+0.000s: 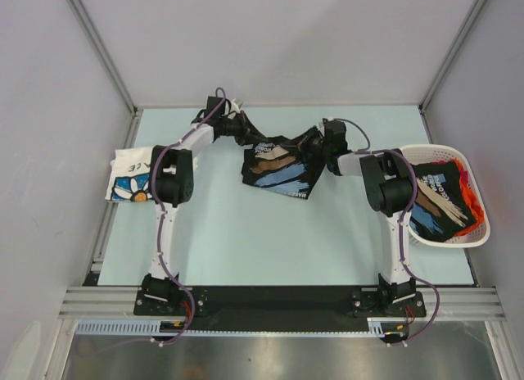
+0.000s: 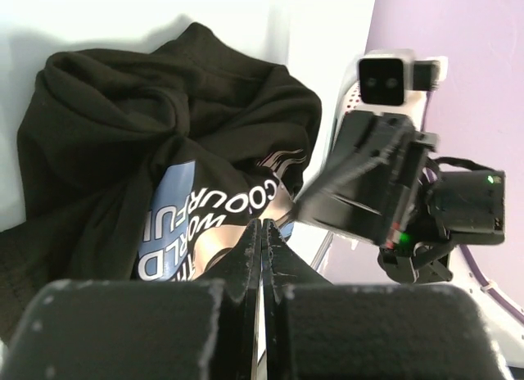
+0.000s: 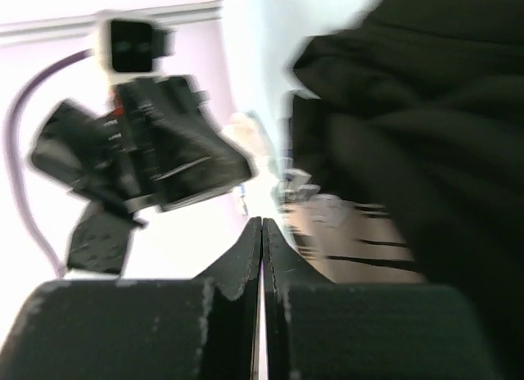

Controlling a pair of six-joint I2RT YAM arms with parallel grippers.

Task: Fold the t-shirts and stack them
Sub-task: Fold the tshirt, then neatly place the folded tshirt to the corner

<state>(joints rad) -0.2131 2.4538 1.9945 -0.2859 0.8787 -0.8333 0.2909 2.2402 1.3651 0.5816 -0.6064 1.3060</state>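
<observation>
Centrally, black printed tee, ends in left gripper & right gripper.

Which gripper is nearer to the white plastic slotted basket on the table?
Right. The right gripper is a short way left of the white plastic slotted basket; the left gripper is farther left, across the black printed t-shirt both hold.

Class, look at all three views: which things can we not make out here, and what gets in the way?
Top view: white flower t-shirt, right edge hidden under the left arm.
Top view: basket, contents partly covered by the right arm; tees there cannot be counted.
Right wrist view: black printed t-shirt, print lost in blur.
Left wrist view: its lettering partly cut off by the left gripper.
</observation>
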